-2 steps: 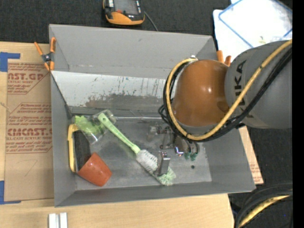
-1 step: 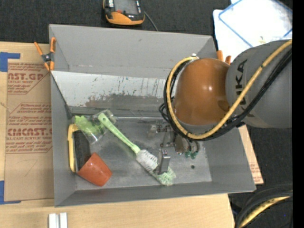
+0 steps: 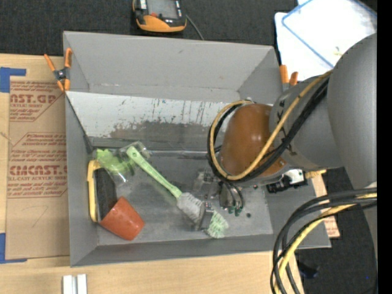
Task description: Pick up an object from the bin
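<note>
Gripper [image 3: 214,202] low at front right of grey metal bin [image 3: 165,60], just beside bristle head of one light-green plastic long-handled brush [image 3: 160,182]; grip state unclear. One red-orange plastic cup [image 3: 122,219] front left.

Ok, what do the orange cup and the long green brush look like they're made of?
The orange cup looks like matte plastic: even colour, dull sheen, though unglazed clay is possible. The green brush seems smooth moulded plastic, its handle slightly shiny, with pale bristles, likely synthetic, at the head.
</note>
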